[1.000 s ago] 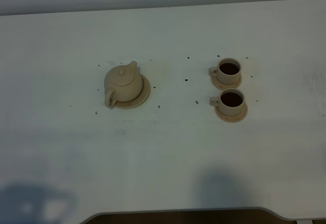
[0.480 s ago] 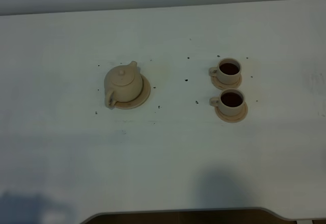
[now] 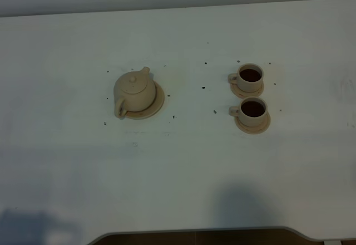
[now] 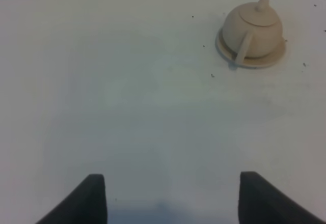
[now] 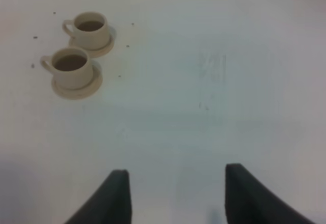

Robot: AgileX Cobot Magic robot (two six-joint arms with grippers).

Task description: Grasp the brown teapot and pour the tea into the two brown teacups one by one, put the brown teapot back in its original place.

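The brown teapot stands upright on its wide tan saucer, the original place, left of the table's middle, spout toward the back. It also shows in the left wrist view as the teapot, far beyond my left gripper, whose dark fingers stand wide apart with nothing between them. The two brown teacups, the far teacup and the near teacup, sit on small saucers at the right, each holding dark tea. In the right wrist view the teacups lie well ahead of my right gripper, which is open and empty.
Small dark specks dot the white table between the teapot and the cups. The table's front edge curves along the bottom of the exterior high view. Neither arm shows in that view.
The shadow at the table's front left corner has shrunk and slid toward the edge. Teapot and cups have not moved.
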